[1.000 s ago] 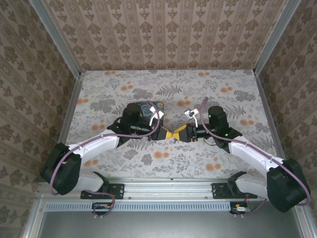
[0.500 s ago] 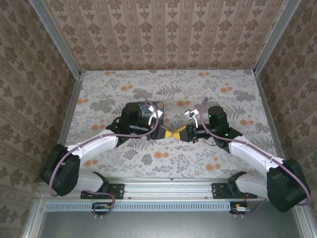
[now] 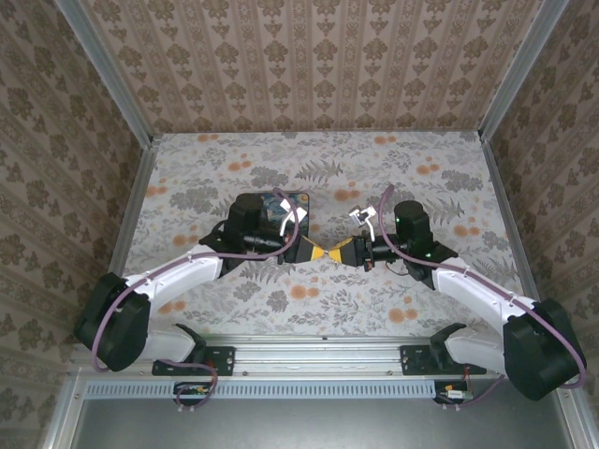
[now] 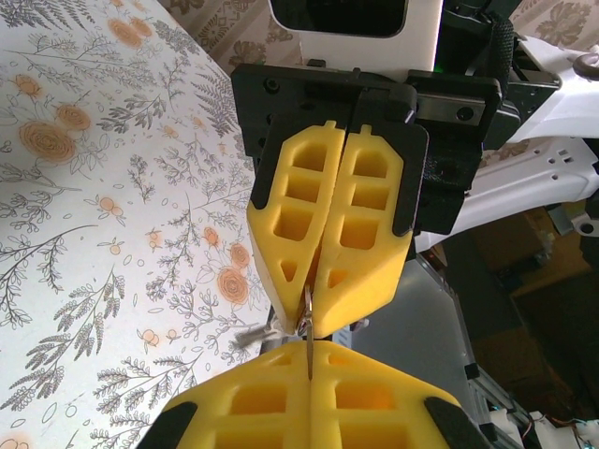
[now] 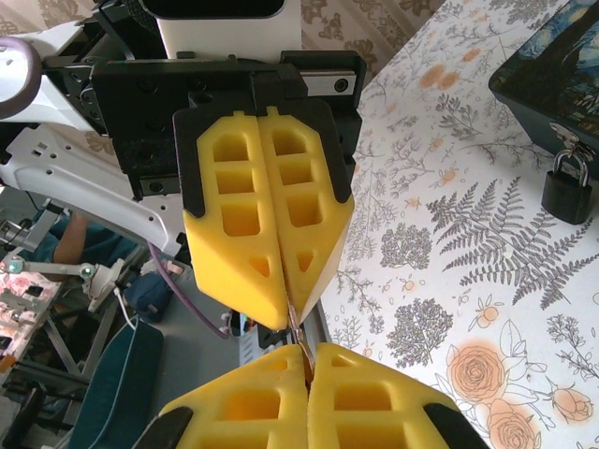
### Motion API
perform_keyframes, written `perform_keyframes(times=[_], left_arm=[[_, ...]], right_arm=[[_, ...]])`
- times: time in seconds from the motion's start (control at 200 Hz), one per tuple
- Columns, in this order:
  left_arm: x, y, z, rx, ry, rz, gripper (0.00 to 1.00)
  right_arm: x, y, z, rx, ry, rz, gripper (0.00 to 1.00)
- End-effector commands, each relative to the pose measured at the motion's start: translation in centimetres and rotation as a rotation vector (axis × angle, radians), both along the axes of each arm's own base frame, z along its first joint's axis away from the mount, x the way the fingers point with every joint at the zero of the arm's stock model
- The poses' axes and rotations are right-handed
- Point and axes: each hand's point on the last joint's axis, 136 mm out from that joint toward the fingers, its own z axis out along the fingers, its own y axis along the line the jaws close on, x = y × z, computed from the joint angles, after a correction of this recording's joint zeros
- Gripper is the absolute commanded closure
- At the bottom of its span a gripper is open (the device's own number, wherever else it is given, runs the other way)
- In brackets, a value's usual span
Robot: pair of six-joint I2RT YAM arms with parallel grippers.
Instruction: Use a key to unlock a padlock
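Yellow left gripper (image 4: 309,354) clamps key (image 4: 307,329) | right gripper (image 5: 307,352) clamps it too | key mostly hidden

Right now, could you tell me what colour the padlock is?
The padlock is black with a silvery shackle, clearest in the right wrist view.

Damask-papered walls (image 3: 309,65) enclose a floral tabletop (image 3: 234,154).

Tip to tip, left end effector (image 3: 316,253) and right end effector (image 3: 339,253) block each other; box (image 3: 299,199) behind, open table (image 3: 421,159) beyond
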Motion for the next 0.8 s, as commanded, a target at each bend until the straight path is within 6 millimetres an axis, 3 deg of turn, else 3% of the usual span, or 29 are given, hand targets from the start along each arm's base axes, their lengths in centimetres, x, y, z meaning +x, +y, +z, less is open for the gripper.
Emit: perform_keyframes(times=[0.0, 0.06, 0.085, 0.125, 0.17, 0.25, 0.44, 0.66, 0.795], left_arm=[[0.8, 0.0, 0.7, -0.022, -0.029, 0.026, 1.0], [1.7, 0.2, 0.0, 0.006, -0.014, 0.068, 0.98], [2.3, 0.3, -0.3, 0.021, -0.003, 0.092, 0.91], [3.4, 0.7, -1.0, 0.047, 0.02, 0.143, 0.69], [4.6, 1.3, -1.6, 0.07, 0.049, 0.203, 0.53], [6.7, 2.8, -2.3, 0.091, 0.091, 0.31, 0.39], [8.8, 5.9, -3.7, 0.182, 0.134, 0.5, 0.39], [8.9, 12.8, -10.6, 0.588, 0.15, 0.897, 0.38], [8.8, 13.5, -13.3, 0.664, 0.148, 0.956, 0.37]], right_arm=[[-1.3, 0.3, 0.4, 0.037, 0.0, 0.067, 1.0], [-1.3, 0.3, 0.3, 0.034, -0.001, 0.064, 1.0], [-1.2, 0.2, 0.3, 0.031, -0.003, 0.06, 1.0], [-1.1, 0.2, 0.0, 0.017, -0.001, 0.049, 1.0], [-0.8, 0.0, -0.6, -0.006, 0.006, 0.03, 1.0], [-0.3, -0.1, -1.4, -0.028, 0.026, 0.009, 1.0], [1.4, 0.0, -2.7, -0.055, 0.074, -0.069, 1.0], [5.0, -0.4, -4.8, -0.091, 0.217, -0.284, 1.0], [5.5, -0.4, -6.2, -0.12, 0.271, -0.378, 1.0]])
